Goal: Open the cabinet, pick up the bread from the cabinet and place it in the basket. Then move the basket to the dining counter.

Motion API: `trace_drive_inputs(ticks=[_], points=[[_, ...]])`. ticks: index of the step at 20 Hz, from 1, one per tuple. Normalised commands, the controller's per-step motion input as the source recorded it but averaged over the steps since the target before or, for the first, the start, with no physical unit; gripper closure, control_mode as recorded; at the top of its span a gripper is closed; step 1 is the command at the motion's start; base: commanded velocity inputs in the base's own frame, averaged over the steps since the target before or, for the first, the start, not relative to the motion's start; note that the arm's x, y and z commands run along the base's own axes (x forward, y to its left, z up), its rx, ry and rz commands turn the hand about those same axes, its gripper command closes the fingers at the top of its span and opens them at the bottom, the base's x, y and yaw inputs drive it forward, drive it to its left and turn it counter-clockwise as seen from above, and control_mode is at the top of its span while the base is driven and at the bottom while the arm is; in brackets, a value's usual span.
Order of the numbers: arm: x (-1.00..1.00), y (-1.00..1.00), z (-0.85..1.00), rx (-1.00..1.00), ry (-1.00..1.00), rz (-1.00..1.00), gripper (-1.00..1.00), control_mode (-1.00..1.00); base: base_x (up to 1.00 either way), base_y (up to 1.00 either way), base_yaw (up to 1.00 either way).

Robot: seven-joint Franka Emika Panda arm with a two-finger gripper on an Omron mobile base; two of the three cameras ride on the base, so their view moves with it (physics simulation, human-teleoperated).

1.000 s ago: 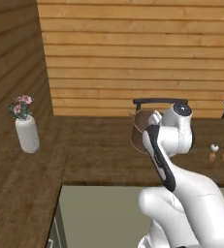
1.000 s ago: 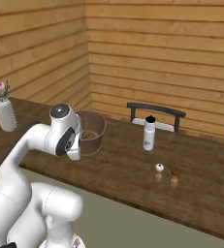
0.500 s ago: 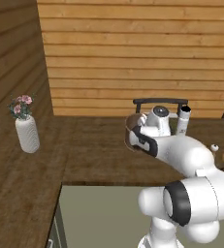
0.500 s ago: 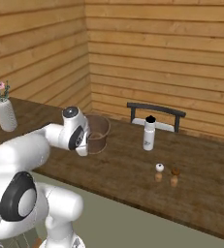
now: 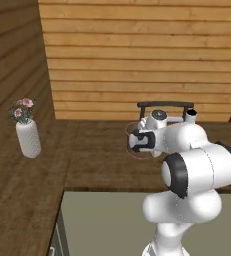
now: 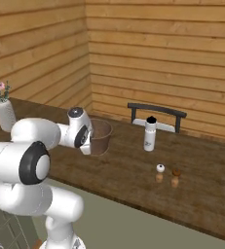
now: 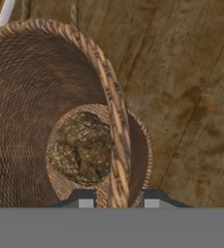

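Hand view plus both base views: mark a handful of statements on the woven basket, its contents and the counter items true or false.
1. The round brown woven basket stands on the dark wood-grain dining counter. True.
2. The basket is empty. False: a dark, knobbly bread roll lies on its bottom.
3. The hand's fingertips straddle the basket's rim, one inside and one outside. True.
4. The white vase of pink flowers stands right beside the basket. False: it stands far off, near the side wall.
5. A white bottle with a black cap stands upright on the counter. True.
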Motion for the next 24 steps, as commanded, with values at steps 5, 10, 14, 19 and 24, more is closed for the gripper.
trace_drive_inputs(ticks=[5, 10, 14, 19, 24], points=[[0.02, -0.01, -0.28, 0.0, 0.0, 0.0, -1.0, -1.0, 0.0, 0.0, 0.0], [-0.19, -0.09, 0.2, 0.0, -0.03, 0.01, -1.0, -1.0, 0.0, 0.0, 0.0], [-0.14, -0.03, 0.69, 0.0, -0.02, 0.07, -1.0, -1.0, 0.0, 0.0, 0.0], [-0.75, 0.0, 0.83, 0.0, -0.15, 0.23, -1.0, -1.0, 0.0, 0.0, 0.0], [-1.0, 0.0, 0.46, -0.16, -0.22, 0.47, -1.0, -1.0, 0.0, 0.0, 0.0]])
